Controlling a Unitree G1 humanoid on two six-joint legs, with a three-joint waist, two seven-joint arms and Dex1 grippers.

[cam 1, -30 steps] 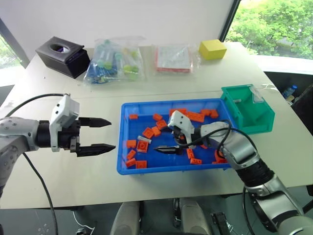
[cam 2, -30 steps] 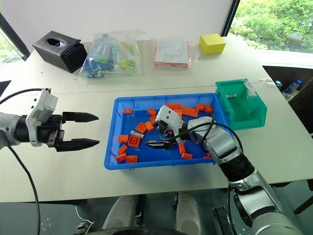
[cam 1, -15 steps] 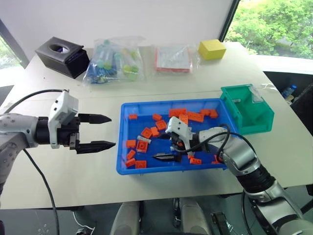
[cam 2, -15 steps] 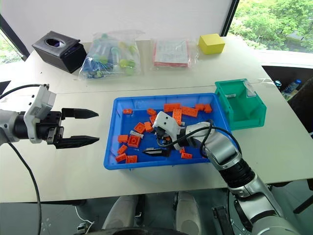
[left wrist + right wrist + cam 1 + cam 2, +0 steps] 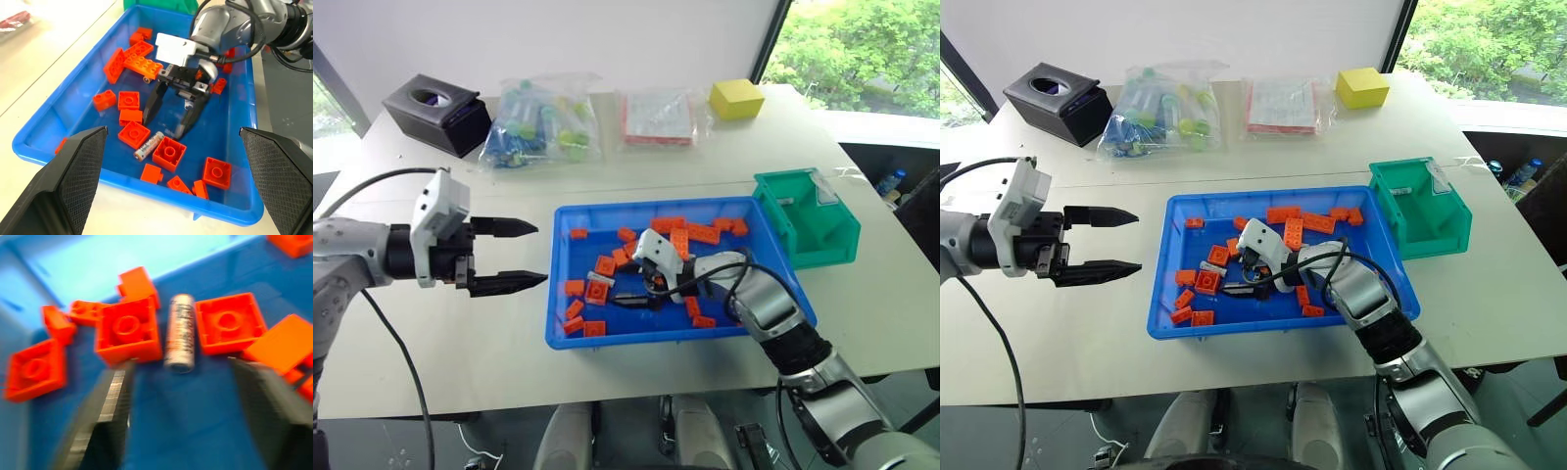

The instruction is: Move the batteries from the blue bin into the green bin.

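One silvery battery (image 5: pixel 149 145) lies on the floor of the blue bin (image 5: pixel 646 340) near its left end, between two orange bricks (image 5: pixel 128 330). My right gripper (image 5: pixel 164 128) hovers low inside the bin, pointing at the battery (image 5: pixel 180 333). It is open, its fingers (image 5: pixel 110 416) standing just short of the battery's near end with nothing between them. My left gripper (image 5: pixel 524 255) hangs open and empty over the table, left of the blue bin. The green bin (image 5: pixel 808 220) stands against the blue bin's right end.
Several orange bricks (image 5: pixel 690 233) are scattered across the blue bin. Along the far side of the white table sit a black tissue box (image 5: pixel 438 113), a clear bag of small items (image 5: pixel 543 122), a red-and-white packet (image 5: pixel 658 117) and a yellow block (image 5: pixel 737 99).
My right gripper has slid left along the bin floor to the battery, and its jaws have narrowed. The left gripper has risen slightly.
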